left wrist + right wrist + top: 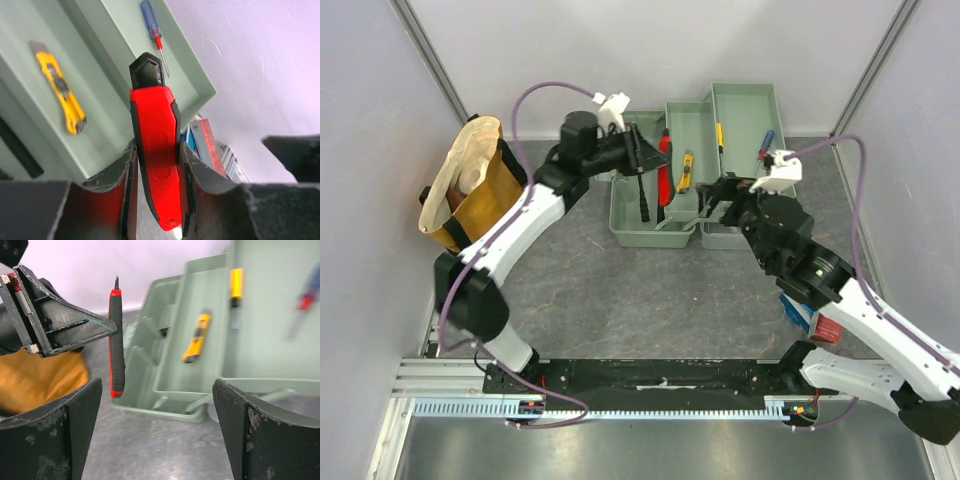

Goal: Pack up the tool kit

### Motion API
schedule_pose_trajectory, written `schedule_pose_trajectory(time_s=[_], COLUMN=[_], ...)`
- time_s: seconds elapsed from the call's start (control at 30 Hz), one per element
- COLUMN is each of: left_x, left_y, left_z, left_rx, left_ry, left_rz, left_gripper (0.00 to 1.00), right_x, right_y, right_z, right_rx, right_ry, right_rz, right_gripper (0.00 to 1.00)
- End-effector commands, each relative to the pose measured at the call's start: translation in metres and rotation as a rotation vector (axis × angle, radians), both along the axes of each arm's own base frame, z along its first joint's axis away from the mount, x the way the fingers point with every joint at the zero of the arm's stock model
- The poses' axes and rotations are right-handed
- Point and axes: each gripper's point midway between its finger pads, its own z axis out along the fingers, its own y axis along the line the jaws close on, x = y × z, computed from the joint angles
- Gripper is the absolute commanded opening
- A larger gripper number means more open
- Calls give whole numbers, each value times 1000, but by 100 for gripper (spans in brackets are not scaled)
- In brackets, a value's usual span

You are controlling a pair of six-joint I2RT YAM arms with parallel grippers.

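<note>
The pale-green toolbox (632, 228) stands open at the back middle, with its two trays (745, 105) folded out to the right. My left gripper (645, 150) is shut on a red, black-edged tool (665, 172) and holds it above the box's bin; the left wrist view (156, 155) shows the red tool (155, 145) between the fingers. A yellow-black knife (686, 172) lies in the nearer tray. A yellow-handled tool (719, 135) and a blue-handled screwdriver (765, 145) lie in the farther tray. My right gripper (712, 205) is open and empty in front of the trays (157, 405).
A mustard-yellow cloth bag (470, 190) stands at the left wall. Blue-and-red packets (810, 315) lie at the right, beside my right arm. A long black tool (642, 200) lies in the box's bin. Grey walls close in the back and both sides.
</note>
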Motion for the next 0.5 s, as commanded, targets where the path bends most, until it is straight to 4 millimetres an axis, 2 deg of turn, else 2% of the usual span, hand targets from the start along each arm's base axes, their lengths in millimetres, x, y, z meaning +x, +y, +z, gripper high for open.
schedule_pose_trajectory(time_s=[0.0,0.1,0.23,0.33,0.47], left_x=[42,65,89,98,97], left_y=[-38,-62,-93,-109,-126], left_z=[17,3,-40,-68,-100], left_rx=[16,18,74,97,128], left_ry=[-108,-87,-18,22,60], left_rz=[17,1,12,9,-9], left_gripper=[2,2,2,2,2], right_x=[-6,-17,-30,-35,-39], right_y=[-80,-105,-131,-137,-136], right_z=[-5,1,10,19,37], right_rx=[-91,-81,-59,-43,-23], right_ry=[-5,-29,-58,-74,-90], right_rz=[-333,-407,-484,-488,-460], right_gripper=[98,98,98,98,98])
